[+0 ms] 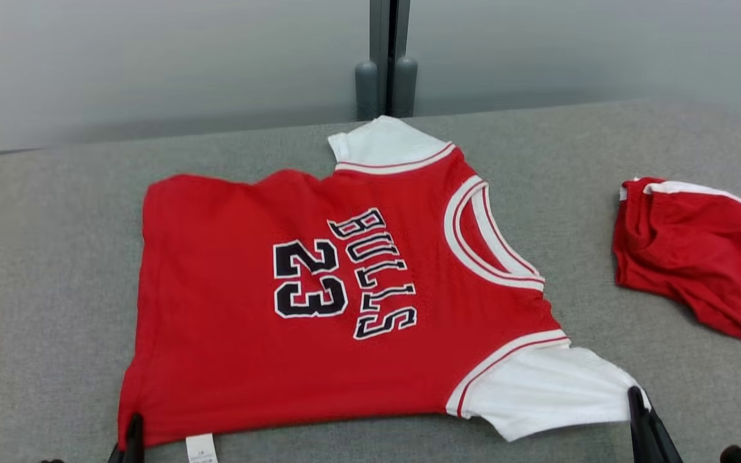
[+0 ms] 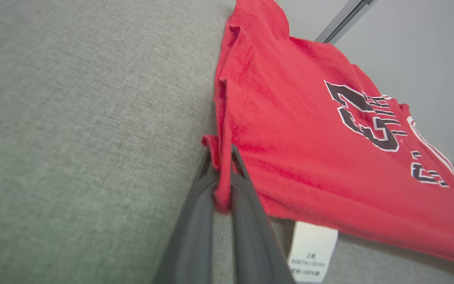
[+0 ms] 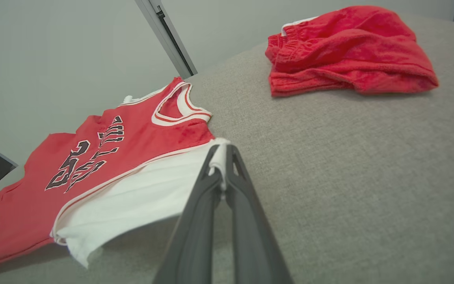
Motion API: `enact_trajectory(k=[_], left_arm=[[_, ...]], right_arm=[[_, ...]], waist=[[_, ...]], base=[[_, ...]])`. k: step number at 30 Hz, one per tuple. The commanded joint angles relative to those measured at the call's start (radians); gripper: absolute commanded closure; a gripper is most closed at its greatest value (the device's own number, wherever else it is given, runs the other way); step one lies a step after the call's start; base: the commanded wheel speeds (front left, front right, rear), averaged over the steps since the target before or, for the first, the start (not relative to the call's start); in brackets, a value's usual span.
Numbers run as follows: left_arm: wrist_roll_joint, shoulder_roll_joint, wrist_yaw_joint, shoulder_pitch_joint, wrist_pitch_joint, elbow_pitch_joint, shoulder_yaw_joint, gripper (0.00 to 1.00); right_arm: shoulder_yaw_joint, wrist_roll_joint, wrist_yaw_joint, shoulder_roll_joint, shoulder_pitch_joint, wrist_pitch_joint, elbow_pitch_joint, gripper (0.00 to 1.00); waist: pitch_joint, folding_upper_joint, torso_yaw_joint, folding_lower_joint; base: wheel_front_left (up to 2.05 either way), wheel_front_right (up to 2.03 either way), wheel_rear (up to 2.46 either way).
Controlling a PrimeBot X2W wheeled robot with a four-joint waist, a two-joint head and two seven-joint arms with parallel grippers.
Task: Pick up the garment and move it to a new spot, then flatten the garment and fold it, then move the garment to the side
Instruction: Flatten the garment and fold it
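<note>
Red shorts (image 1: 689,254) (bunched) lie on the grey table (image 1: 55,257).

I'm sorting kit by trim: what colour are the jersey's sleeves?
White, with a red-and-white stripe at the seam. The head view shows both sleeves of the jersey best.

On the worktop (image 1: 55,289): jersey (image 1: 229,334) spread across the middle, hem toward the left edge, neck toward the right. Well apart, by the right edge, bundled shorts (image 1: 692,257). At the near edge, left gripper (image 1: 134,424) pinching the hem corner, right gripper (image 1: 634,393) pinching the near sleeve (image 1: 538,392).
</note>
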Motion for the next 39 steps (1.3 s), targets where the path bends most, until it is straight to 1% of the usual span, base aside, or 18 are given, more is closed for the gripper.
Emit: enact_trajectory(k=[1,5,8,13,18,25,32,33,34,35,36,39], left_arm=[[0.012,-0.003,0.004,0.026,-0.003,0.003,0.017,1.00],[0.031,-0.031,0.004,0.062,-0.003,0.012,0.048,1.00],[0.043,-0.039,0.004,0.035,-0.004,-0.016,0.040,1.00],[0.041,-0.025,0.004,-0.027,-0.004,-0.087,0.015,1.00],[0.023,0.003,0.003,-0.105,-0.004,-0.113,-0.019,1.00],[0.000,0.061,0.004,-0.215,-0.004,-0.109,-0.087,1.00],[-0.031,0.106,0.004,-0.278,-0.004,-0.129,-0.144,1.00],[-0.037,0.113,0.004,-0.284,-0.004,-0.129,-0.147,0.86],[-0.040,0.118,0.004,-0.290,-0.004,-0.132,-0.153,0.37],[-0.052,0.118,0.004,-0.291,-0.004,-0.137,-0.154,0.00],[-0.055,0.119,0.004,-0.291,-0.004,-0.140,-0.152,0.00],[-0.068,0.115,0.003,-0.271,-0.004,-0.162,-0.138,0.00]], right_arm=[[-0.013,0.001,-0.001,-0.007,0.032,-0.006,0.008,1.00],[-0.049,0.017,-0.001,-0.008,0.058,-0.006,0.011,1.00],[-0.039,0.011,-0.001,-0.008,0.035,-0.006,-0.007,1.00],[-0.001,0.017,0.000,-0.007,-0.056,-0.005,-0.018,1.00],[0.026,-0.014,0.000,-0.006,-0.183,-0.005,0.026,1.00],[-0.017,-0.078,0.000,-0.007,-0.346,-0.005,0.107,1.00],[-0.044,-0.129,0.000,-0.006,-0.445,-0.005,0.152,1.00],[-0.043,-0.132,0.000,-0.007,-0.453,-0.005,0.154,1.00],[-0.039,-0.129,0.000,-0.007,-0.460,-0.005,0.160,1.00],[-0.038,-0.121,0.000,-0.006,-0.466,-0.005,0.160,0.54],[-0.038,-0.120,0.000,-0.007,-0.470,-0.005,0.156,0.00],[-0.041,-0.105,0.000,-0.007,-0.464,-0.005,0.136,0.00]], waist=[[-0.038,0.0003,-0.018,0.0002],[-0.061,0.0003,-0.011,0.0002],[-0.049,0.0003,0.000,0.0002],[-0.006,0.0003,0.010,0.0002],[0.047,0.0003,0.025,0.0002],[0.131,0.0003,0.051,0.0002],[0.199,0.0003,0.068,0.0002],[0.206,0.0003,0.068,0.0002],[0.210,0.0003,0.068,0.0002],[0.213,0.0003,0.068,0.0002],[0.215,0.0003,0.067,0.0002],[0.218,0.0003,0.064,0.0002]], base=[[0.00,0.00,0.00],[0.00,0.00,0.00],[0.00,0.00,0.00],[0.00,0.00,0.00],[0.00,0.00,0.00],[0.00,0.00,0.00],[0.00,0.00,0.00],[0.00,0.00,0.00],[0.00,0.00,0.00],[0.00,0.00,0.00],[0.00,0.00,0.00],[0.00,0.00,0.00]])
